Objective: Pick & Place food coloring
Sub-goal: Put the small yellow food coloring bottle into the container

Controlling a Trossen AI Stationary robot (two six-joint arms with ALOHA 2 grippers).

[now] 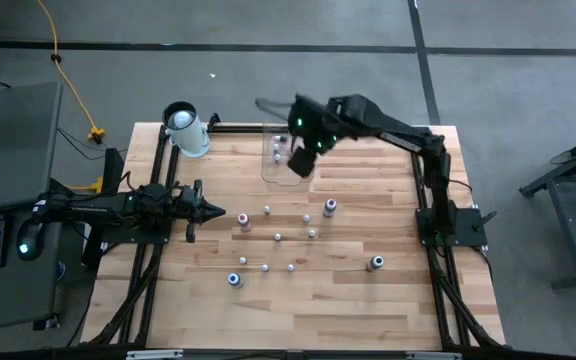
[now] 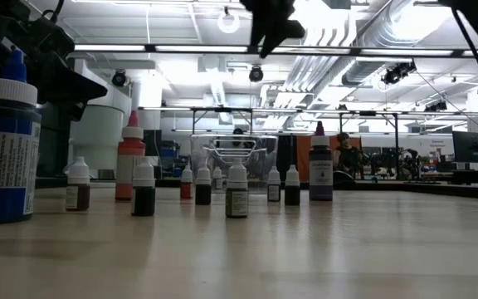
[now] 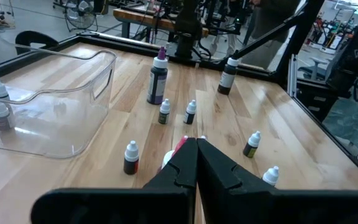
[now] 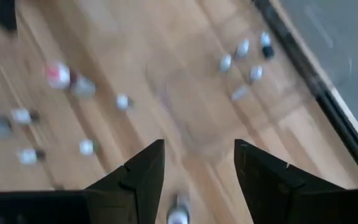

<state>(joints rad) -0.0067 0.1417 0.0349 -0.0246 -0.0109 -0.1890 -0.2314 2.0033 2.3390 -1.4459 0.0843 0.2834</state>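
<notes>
Currently right gripper (image 1: pixel 299 163) hanging partly open, empty, above clear plastic bin (image 1: pixel 268 170) with small bottles (image 1: pixel 278 150) inside. Left gripper (image 1: pixel 211 212) pinched shut over wood-plank table (image 1: pixel 368 310).

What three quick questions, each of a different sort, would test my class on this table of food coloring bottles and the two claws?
1. True or false: the right claw hangs open over the clear plastic bin.
2. Which claw is shut? A) left claw B) right claw
3. Fill in: most food coloring bottles stand on the wooden ____.

Key: 1 true; 2 A; 3 table.
</notes>
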